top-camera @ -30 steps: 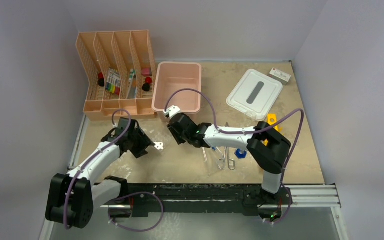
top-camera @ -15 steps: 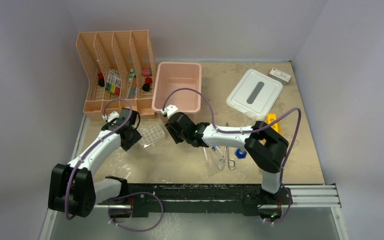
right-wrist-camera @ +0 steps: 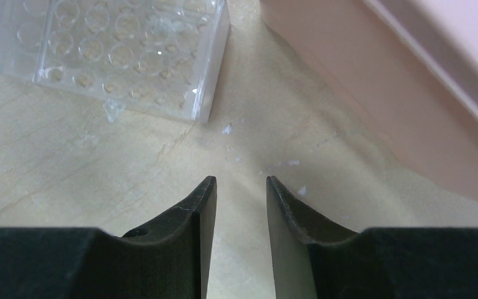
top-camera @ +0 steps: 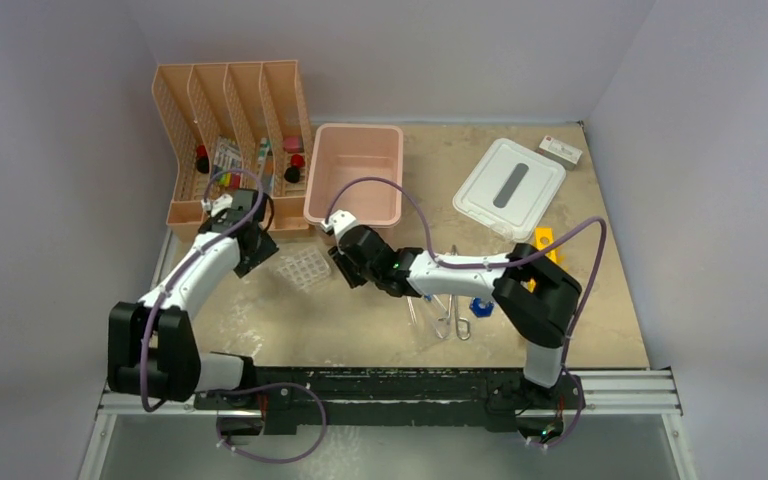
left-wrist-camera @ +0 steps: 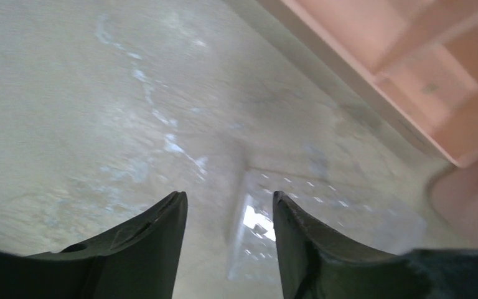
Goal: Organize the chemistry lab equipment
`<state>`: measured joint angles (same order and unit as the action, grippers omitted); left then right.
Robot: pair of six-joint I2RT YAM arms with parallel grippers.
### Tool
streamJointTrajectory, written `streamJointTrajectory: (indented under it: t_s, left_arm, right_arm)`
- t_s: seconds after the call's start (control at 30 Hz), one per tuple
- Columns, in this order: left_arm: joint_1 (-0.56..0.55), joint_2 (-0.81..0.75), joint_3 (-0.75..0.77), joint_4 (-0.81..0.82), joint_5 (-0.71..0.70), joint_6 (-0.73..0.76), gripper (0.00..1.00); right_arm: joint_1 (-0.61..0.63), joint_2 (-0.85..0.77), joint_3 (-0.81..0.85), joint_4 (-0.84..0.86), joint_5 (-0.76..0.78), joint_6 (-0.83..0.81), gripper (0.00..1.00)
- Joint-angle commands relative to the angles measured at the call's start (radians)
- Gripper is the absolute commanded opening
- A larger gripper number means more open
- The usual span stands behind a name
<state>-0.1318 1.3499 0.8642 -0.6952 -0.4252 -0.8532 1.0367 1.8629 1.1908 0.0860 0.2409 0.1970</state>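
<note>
Pulled back toward the worktop's (top-camera: 360, 335) left edge, my left pincer (left-wrist-camera: 227, 208) stands released; the clear tray (top-camera: 305, 266) lies between it and my released right pincer (right-wrist-camera: 239, 187).

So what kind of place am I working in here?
Probably a walled-in tabletop robot test cell dressed as a chemistry bench, not a working lab: plain walls around a beige table, a clear multi-hole tube tray, metal forceps and a peach file organizer.
</note>
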Motion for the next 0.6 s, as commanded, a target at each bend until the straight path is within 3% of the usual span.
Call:
streamJointTrajectory:
  t_s: [0.0,0.1,0.2,0.43,0.57]
  left_arm:
    - [-0.006,-0.131,0.058,0.011,0.297,0.055,0.57]
    - [-0.02,-0.19,0.02,0.035,0.492,0.011,0.69]
    - [-0.055,-0.223,-0.03,0.093,0.572,-0.068,0.73]
    - [-0.224,-0.209,-0.08,0.115,0.445,-0.201,0.73]
    - [-0.244,-0.181,-0.154,0.159,0.429,-0.234,0.72]
  right_arm:
    - [0.003,-0.116,-0.056,0.035,-0.014,0.025,0.38]
    - [0.003,-0.161,-0.091,0.023,0.0,0.047,0.38]
    - [0.002,-0.206,-0.124,0.009,0.033,0.082,0.4]
    - [-0.004,-0.249,-0.179,0.004,0.081,0.139,0.42]
    - [-0.006,-0.255,-0.192,0.003,0.081,0.153,0.42]
